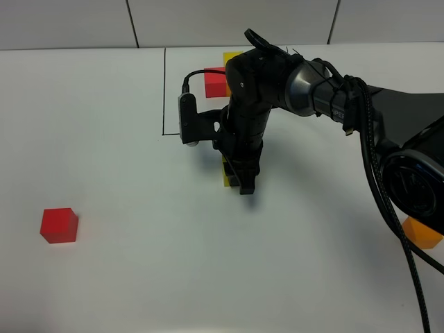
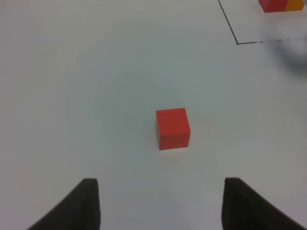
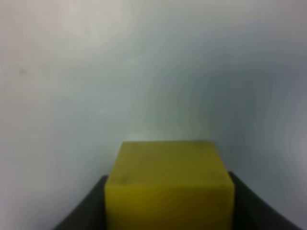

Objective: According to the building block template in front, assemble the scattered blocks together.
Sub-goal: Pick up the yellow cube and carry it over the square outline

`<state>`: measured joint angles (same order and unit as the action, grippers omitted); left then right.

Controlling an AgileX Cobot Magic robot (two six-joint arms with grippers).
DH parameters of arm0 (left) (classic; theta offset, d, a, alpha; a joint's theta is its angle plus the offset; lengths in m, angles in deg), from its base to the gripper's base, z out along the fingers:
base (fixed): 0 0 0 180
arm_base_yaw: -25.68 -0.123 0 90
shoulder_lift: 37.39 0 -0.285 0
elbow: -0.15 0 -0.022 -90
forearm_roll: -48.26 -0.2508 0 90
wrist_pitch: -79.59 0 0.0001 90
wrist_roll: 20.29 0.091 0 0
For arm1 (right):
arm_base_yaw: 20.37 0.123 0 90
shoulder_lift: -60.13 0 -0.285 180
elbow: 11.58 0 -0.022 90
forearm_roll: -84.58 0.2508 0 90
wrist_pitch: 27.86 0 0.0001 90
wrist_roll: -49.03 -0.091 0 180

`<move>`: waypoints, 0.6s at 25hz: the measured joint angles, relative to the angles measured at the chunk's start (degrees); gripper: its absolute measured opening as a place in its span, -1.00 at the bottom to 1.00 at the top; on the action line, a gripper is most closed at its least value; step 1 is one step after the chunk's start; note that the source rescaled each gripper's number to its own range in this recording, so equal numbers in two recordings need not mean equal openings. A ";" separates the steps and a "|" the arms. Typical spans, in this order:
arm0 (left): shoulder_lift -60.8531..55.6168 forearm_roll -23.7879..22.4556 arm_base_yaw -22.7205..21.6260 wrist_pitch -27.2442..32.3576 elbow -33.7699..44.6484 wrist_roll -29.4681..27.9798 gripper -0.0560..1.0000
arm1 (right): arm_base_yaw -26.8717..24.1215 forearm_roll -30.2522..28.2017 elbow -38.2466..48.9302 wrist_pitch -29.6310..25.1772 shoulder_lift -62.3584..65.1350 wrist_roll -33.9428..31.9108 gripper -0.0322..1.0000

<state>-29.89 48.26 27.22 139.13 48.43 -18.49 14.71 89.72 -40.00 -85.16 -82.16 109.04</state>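
My right gripper (image 1: 241, 183) reaches to the middle of the table and is shut on the yellow cube (image 1: 226, 174), low over the surface. In the right wrist view the yellow cube (image 3: 169, 182) fills the space between the jaws of the gripper (image 3: 168, 206). The red cube (image 1: 59, 225) lies alone at the front left. My left gripper (image 2: 165, 203) is open, and the red cube (image 2: 172, 128) sits on the table a short way ahead of it. The orange cube (image 1: 422, 233) lies at the right edge, partly behind the arm's cable. The template (image 1: 215, 82) sits at the back inside a black frame (image 1: 164, 90).
The right arm and its cables (image 1: 374, 139) stretch from the right side across the template's area and hide part of it. The template's red and orange cubes (image 2: 276, 5) and the frame's corner (image 2: 236, 42) show far ahead in the left wrist view.
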 joint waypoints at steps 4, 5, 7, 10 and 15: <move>0.00 0.00 0.00 0.00 0.00 0.00 -0.44 | 0.00 0.00 -0.12 0.01 -0.25 -0.18 -0.51; 0.00 0.00 0.00 0.00 0.00 0.00 -0.44 | 0.00 0.00 -0.12 0.01 -0.25 -0.18 -0.51; 0.00 0.00 0.00 0.00 0.00 0.00 -0.44 | 0.00 0.00 -0.12 0.01 -0.25 -0.18 -0.51; 0.00 0.00 0.00 0.00 0.00 0.00 -0.44 | 0.00 0.00 -0.12 0.01 -0.25 -0.18 -0.51; 0.00 0.00 0.00 0.00 0.00 0.06 -0.44 | 0.00 0.00 -0.12 -0.05 -0.25 -0.18 -0.51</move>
<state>-29.89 48.26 27.22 139.13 48.43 -18.43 14.71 89.72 -40.12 -85.21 -82.42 108.86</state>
